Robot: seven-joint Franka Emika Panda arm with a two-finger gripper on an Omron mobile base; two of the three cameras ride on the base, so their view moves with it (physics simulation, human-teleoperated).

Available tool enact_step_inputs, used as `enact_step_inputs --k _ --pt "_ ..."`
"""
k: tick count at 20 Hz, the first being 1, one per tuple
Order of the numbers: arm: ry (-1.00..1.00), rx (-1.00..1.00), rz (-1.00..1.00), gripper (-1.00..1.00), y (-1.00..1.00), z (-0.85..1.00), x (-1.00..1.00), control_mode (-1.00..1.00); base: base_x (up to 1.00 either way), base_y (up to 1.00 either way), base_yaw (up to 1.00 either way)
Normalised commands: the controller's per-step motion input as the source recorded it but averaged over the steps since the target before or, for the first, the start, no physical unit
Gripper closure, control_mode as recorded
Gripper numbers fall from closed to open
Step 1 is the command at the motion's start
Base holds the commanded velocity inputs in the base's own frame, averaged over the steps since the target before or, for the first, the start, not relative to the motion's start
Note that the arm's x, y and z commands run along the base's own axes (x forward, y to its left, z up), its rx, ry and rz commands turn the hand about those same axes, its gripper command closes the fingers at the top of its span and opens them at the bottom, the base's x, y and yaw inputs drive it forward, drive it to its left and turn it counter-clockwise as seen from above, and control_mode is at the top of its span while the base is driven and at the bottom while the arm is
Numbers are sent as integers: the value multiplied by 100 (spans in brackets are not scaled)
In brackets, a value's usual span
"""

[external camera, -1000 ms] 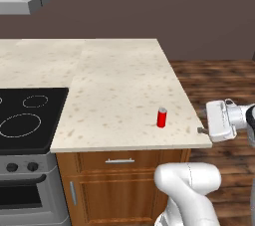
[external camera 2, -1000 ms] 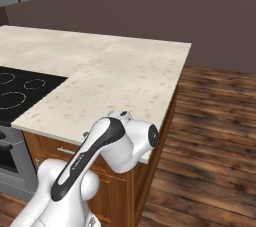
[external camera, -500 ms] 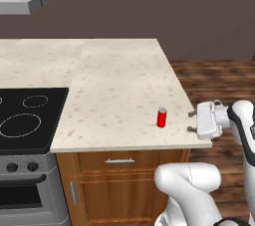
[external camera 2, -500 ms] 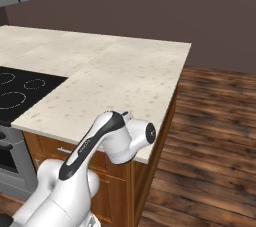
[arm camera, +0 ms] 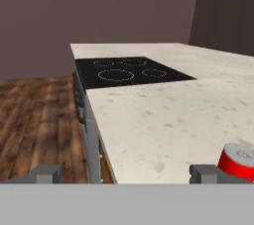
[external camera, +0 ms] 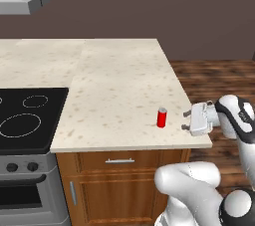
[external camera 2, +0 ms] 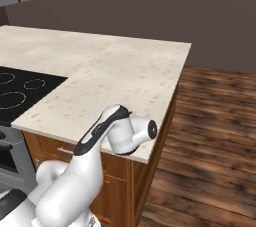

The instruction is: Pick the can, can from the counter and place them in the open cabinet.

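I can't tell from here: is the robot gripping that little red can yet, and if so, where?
No, nothing is held. The gripper has its jaws open beside the red can, which stands alone on the counter, untouched.

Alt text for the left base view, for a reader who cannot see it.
A red soda can stands upright near the front right corner of the beige counter, with the open gripper pointing at it sideways, not touching. A black stovetop lies to the left.

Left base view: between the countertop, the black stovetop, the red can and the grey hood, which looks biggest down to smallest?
1. Countertop
2. Black stovetop
3. Grey hood, cut off by the frame, so its rank is unsure
4. Red can
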Motion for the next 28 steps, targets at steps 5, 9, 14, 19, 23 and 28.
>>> enact_step_inputs --k 5,9,14,19,23,28 --pt "1 0 0 -100 -12 -21 39 -100 0 0 0" --pt "0 0 0 -100 -3 -19 31 -100 0 0 0" --pt "0 0 0 -100 0 -15 22 -100 0 0 0" --pt "0 0 0 -100 0 -13 24 -100 0 0 0" --pt "0 0 0 -100 0 -14 25 -100 0 0 0" --pt "0 0 0 -100 1 -17 15 -100 0 0 0"
